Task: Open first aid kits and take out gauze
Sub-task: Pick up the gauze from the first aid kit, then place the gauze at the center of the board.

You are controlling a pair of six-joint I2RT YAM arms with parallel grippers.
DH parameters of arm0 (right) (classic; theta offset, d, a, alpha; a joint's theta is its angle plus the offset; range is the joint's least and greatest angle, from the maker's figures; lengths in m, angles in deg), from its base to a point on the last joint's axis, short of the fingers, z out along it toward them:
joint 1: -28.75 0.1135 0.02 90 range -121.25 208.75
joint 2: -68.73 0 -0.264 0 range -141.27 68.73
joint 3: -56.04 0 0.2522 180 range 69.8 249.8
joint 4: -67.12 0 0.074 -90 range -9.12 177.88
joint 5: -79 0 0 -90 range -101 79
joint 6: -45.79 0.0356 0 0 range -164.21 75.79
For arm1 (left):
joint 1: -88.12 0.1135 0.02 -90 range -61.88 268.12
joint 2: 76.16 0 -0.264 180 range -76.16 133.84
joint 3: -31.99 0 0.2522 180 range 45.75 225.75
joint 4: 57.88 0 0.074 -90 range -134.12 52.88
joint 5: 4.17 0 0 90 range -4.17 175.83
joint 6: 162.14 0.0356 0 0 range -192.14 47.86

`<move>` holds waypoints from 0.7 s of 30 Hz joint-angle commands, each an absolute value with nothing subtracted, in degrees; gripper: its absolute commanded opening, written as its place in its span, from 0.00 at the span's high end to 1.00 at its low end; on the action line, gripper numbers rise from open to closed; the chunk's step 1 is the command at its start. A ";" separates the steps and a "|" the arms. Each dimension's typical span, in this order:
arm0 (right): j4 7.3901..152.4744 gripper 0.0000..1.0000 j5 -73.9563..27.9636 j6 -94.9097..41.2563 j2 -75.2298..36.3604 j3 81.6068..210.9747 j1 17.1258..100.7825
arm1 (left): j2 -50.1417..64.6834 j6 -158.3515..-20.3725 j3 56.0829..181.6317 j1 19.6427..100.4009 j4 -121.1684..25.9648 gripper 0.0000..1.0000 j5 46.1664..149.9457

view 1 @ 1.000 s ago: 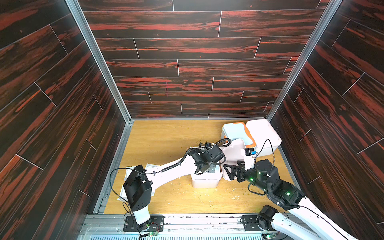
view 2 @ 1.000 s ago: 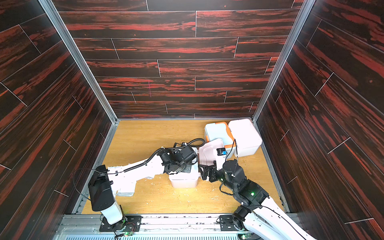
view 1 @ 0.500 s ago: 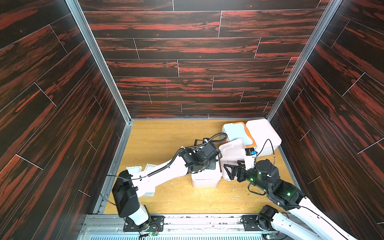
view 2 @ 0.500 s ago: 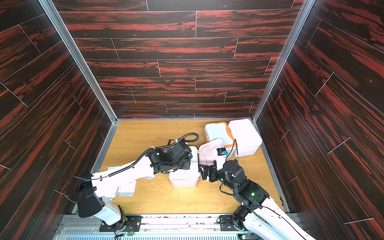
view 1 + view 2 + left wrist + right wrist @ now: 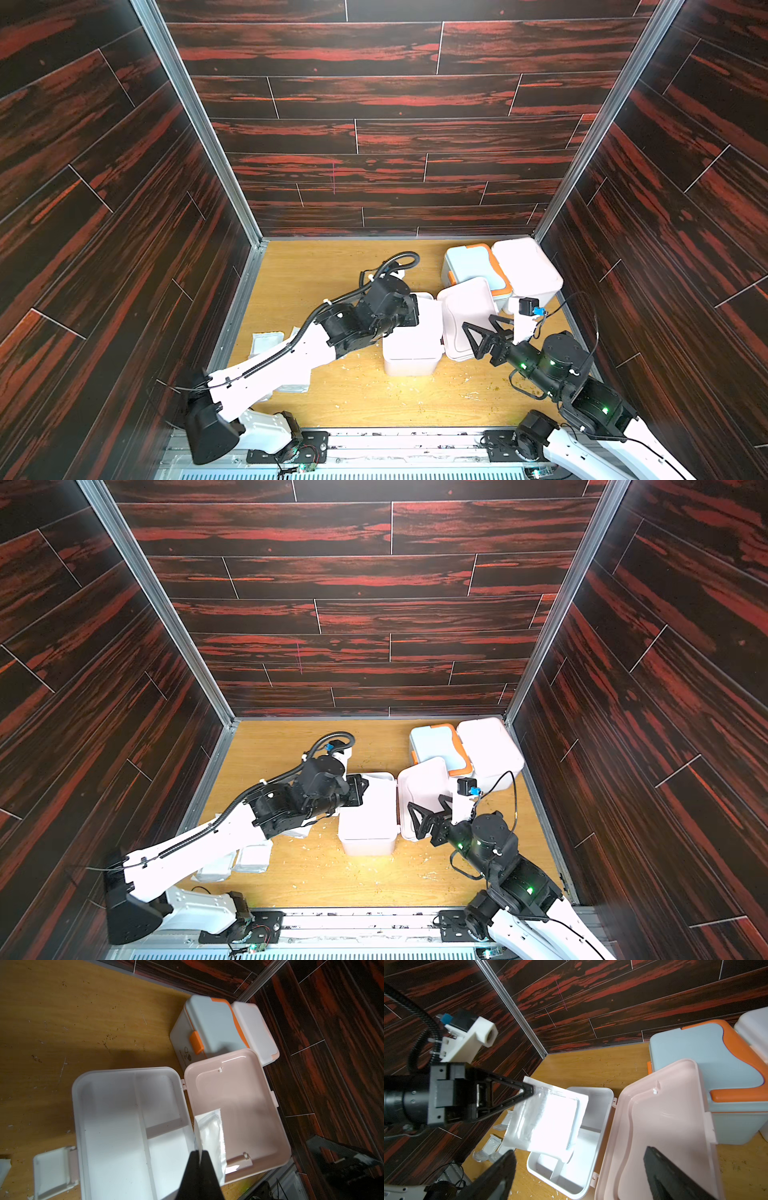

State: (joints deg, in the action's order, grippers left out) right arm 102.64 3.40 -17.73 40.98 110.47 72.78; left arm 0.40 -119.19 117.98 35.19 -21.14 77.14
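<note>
Nothing legible — just a blurred logo (image 5: pixel 185 1054) on the blue-lidded kit (image 5: pixel 214 1022).

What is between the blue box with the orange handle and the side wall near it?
A closed pinkish-white first aid kit fills that gap, beside the blue box and close to the wall. Both top views show it.

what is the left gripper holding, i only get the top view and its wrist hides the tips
observer: The left gripper is shut on the edge of a gauze packet, held above the open kit.
operator: anything left in that kit
observer: In the left wrist view its compartments look empty.
operator: blue kit unlatched yet
observer: Looks latched: its orange clasp lies flat across the seam of the closed lid.
</note>
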 commanded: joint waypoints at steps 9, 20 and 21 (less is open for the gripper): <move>97.61 0.01 0.33 -16.19 35.12 109.46 73.06 | -7.55 -124.21 110.31 38.73 -26.88 1.00 71.50; 93.46 0.01 -6.81 -18.46 28.63 110.83 73.06 | -13.98 -129.71 103.86 40.54 -26.06 1.00 62.82; 93.03 0.01 -7.61 -18.72 28.05 111.06 73.04 | -14.64 -130.66 103.46 40.60 -25.49 1.00 61.59</move>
